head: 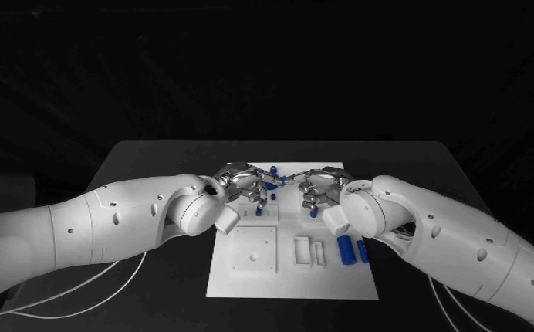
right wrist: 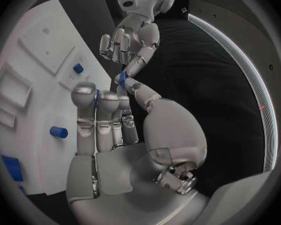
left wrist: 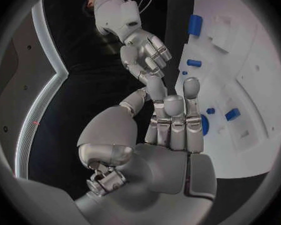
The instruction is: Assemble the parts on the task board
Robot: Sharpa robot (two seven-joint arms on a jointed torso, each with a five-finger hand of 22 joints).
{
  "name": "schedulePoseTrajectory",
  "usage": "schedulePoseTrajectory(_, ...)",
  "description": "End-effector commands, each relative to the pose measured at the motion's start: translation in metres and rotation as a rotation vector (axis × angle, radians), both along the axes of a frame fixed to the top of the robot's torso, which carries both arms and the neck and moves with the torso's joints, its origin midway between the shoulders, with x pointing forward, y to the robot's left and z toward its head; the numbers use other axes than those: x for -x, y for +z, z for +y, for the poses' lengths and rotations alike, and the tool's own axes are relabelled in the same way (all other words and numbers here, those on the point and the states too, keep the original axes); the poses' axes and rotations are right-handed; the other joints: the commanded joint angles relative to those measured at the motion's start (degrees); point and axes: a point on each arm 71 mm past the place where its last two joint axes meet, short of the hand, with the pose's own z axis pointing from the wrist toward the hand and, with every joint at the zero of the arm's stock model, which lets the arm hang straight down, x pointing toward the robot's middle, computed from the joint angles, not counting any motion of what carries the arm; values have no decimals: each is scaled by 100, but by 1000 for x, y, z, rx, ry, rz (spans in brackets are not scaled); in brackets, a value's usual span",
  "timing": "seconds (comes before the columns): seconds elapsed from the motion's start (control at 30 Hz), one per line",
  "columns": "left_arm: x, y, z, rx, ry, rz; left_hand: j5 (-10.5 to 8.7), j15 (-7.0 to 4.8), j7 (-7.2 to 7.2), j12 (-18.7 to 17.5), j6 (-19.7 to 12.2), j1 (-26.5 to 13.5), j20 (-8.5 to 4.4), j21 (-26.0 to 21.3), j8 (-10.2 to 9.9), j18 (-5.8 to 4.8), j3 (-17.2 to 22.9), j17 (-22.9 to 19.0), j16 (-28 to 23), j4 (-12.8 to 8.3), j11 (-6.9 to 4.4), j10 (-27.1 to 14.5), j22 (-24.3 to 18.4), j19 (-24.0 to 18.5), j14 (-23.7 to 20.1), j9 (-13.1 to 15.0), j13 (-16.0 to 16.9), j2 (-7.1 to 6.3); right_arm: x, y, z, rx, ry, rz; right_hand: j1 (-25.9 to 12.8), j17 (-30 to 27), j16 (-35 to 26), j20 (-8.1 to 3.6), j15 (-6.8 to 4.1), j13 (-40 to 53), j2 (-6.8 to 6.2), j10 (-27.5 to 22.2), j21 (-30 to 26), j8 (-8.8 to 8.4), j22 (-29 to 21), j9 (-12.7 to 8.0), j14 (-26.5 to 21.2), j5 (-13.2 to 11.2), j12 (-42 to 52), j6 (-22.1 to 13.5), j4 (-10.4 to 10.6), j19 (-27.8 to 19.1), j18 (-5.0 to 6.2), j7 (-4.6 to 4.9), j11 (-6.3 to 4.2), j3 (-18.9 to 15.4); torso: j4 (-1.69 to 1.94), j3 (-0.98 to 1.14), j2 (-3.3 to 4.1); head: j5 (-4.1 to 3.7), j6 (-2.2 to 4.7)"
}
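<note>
Parts, small blue pieces, sit on the white task board (head: 292, 270) at mid-table (head: 145, 154): two blue cylinders (head: 352, 250) lie side by side near the board's right edge, a short blue peg (right wrist: 59, 132) lies loose on the plate, and a few more blue bits sit up by the far end under the fingers. Both robot hands meet over that far end. The right robot hand (head: 316, 188) pinches a small blue part (right wrist: 122, 78) betw. thumb and a fingertip, other fingers curled. The left robot hand (head: 247, 181) reaches in w/ fingertips at the same piece; whether it grips anything can't be told, fingers hide it.

Judged step: a handover or two-handed re-grip of one part, prob. to orient it before seating. Next move likely needs a steady pinch while the other robot hand lets go, then alignment over the right socket. Slip risk is high w/ so small a piece.
</note>
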Motion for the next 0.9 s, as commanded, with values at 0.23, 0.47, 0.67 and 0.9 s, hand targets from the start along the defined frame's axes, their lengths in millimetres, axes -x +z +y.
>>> schedulePoseTrajectory(0.23,-2,6,-2,-22,-2,-53,-20,-19,-625,-46,853,-3,-6,2,41,-2,-129,77,47,29,-96,46,90,5,85,1399,-29,-140,-2,-4,-6,52,-2,-31,140,-23,-41,-8,5,-109,191,-87,-110,6,424,-21,-36,208,-57,-77,65,90,9,10,7,-658,-5,6,-1,-5,-9)
schedulePoseTrajectory(0.47,-2,6,-2,-28,-8,-59,-26,-29,-671,-92,955,-4,-12,-58,41,-22,-205,174,55,52,-134,112,90,42,139,1693,-25,-188,-3,-4,-5,45,-1,-35,-73,-1,-33,-39,-22,-121,135,-49,-90,11,447,1,-32,80,-37,122,-87,101,-17,-9,-25,392,0,4,2,-12,-11)
schedulePoseTrajectory(0.67,-1,6,-4,-35,-29,-59,33,-30,-674,-103,952,6,-11,-64,41,-21,-183,184,49,46,-136,107,100,46,139,1733,-18,-190,-3,-4,-5,31,0,-39,-64,4,-37,-38,-21,-123,127,-43,-93,12,447,6,-34,-147,-28,134,-81,98,-20,-11,-23,526,0,2,-1,-13,-15)
schedulePoseTrajectory(0.9,-1,5,-4,-41,-39,-52,26,-33,-686,-109,968,-21,-11,-71,42,-25,-189,209,47,60,-143,114,102,51,143,1853,-4,-198,-3,-3,-3,17,10,-43,-42,6,-40,-37,-20,-125,137,-44,-94,11,446,6,-36,-245,-26,129,-83,95,-20,-8,-20,546,1,0,0,-6,-17)
